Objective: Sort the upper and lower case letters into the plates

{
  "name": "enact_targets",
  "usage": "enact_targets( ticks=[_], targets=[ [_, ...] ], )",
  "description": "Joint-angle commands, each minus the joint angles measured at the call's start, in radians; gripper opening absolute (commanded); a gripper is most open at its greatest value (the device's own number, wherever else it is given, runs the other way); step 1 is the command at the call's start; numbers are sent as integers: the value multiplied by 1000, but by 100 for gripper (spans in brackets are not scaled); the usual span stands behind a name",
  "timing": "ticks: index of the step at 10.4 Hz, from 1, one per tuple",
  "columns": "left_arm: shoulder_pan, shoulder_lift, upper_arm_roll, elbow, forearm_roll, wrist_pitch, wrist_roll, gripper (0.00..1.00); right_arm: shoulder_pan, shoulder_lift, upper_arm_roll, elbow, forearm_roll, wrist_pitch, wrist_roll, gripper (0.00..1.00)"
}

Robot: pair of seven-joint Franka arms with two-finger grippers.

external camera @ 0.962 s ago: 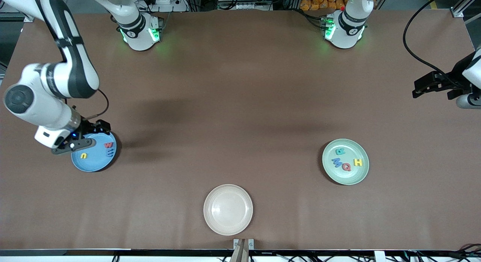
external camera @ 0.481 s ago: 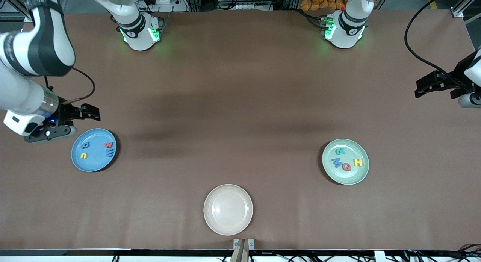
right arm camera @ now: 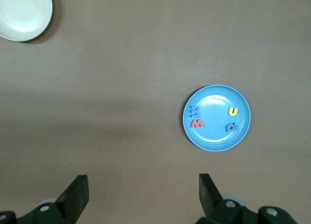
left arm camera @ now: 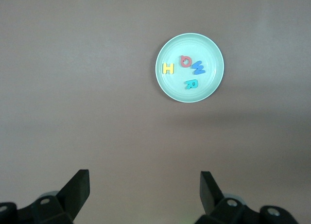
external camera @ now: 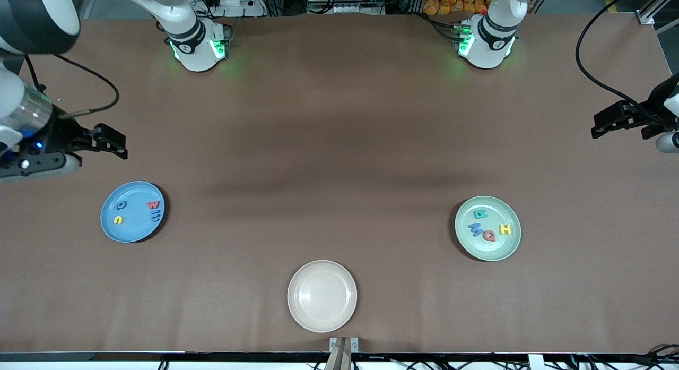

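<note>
Jaws of both grippers stand wide with nothing between them. Right gripper (external camera: 109,142) hangs over bare counter (external camera: 329,147) at the right arm's end, near the sky blue plate (external camera: 139,229); the plate lies nearer to the front camera. Left gripper (external camera: 610,120) hangs over bare counter at the left arm's end, well apart from the mint green plate (external camera: 501,250).

On the blue plate lie four letters: a red one (external camera: 153,204) touching a blue one (external camera: 154,216), a yellow one (external camera: 118,220) and a small blue one (external camera: 122,204). On the green plate lie four more: a teal R (external camera: 480,214), a blue M (external camera: 476,230) touching a red Q (external camera: 489,235), and a yellow H (external camera: 505,229).

A cream plate (external camera: 305,317) sits bare between the two, nearest the front camera.
</note>
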Motion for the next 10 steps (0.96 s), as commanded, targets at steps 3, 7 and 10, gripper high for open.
enact_targets(
  ticks=[3, 7, 10],
  targets=[
    [-26, -6, 26, 8, 22, -12, 26, 100, 5, -74, 1, 26, -26, -103, 80, 100],
    [-78, -6, 23, 13, 19, -12, 13, 100, 2, -89, -1, 36, -32, -121, 91, 100],
    [-91, -5, 23, 17, 19, -12, 14, 100, 1, -89, -2, 42, -32, -121, 91, 100]
  ],
)
